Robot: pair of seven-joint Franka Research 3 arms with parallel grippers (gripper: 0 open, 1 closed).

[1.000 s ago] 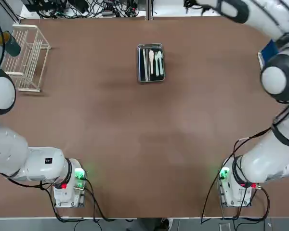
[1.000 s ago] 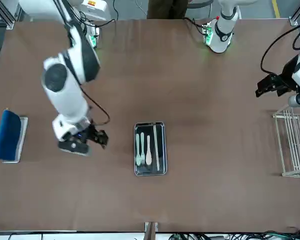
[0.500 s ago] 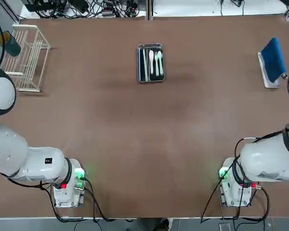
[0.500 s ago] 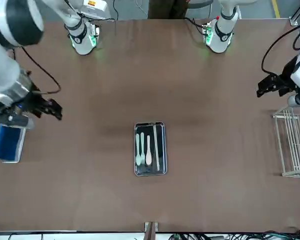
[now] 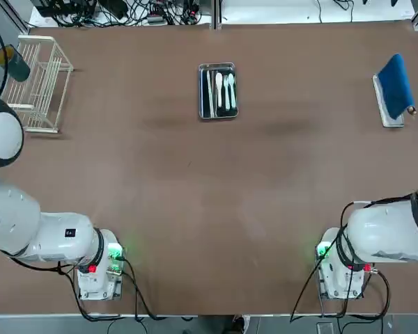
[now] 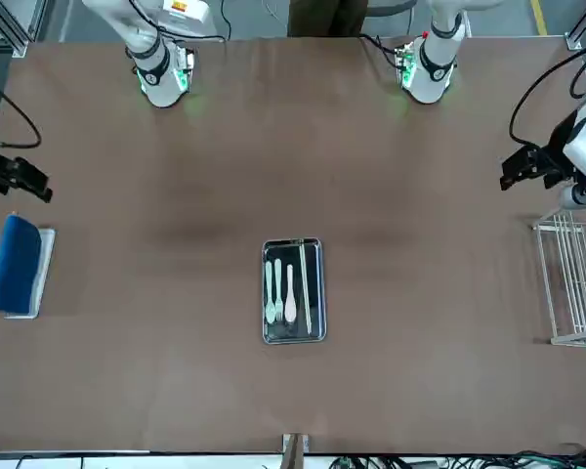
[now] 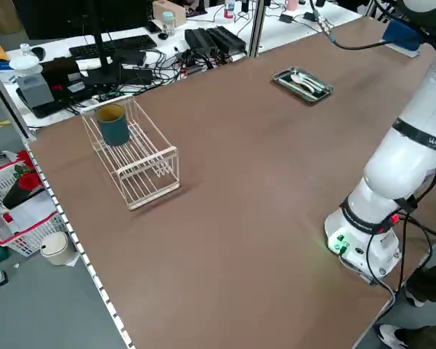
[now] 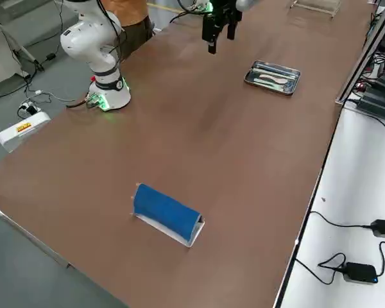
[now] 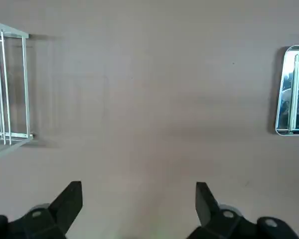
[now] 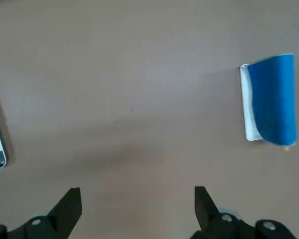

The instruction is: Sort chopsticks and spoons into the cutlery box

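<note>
At 9 o'clock of the top view I see the white wire rack (image 5: pixel 36 82); the left gripper (image 6: pixel 529 166) hovers beside it as before, fingers (image 9: pixel 69 203) spread wide. At 12 o'clock the cutlery box (image 5: pixel 217 91) holds the chopsticks (image 5: pixel 210 90) and spoons (image 5: pixel 225 91), unmoved. At 3 o'clock, by the blue-topped board (image 5: pixel 392 89), the right gripper (image 6: pixel 24 181) has withdrawn from mid-table, wide open; its arm is cut off by the frame.
</note>
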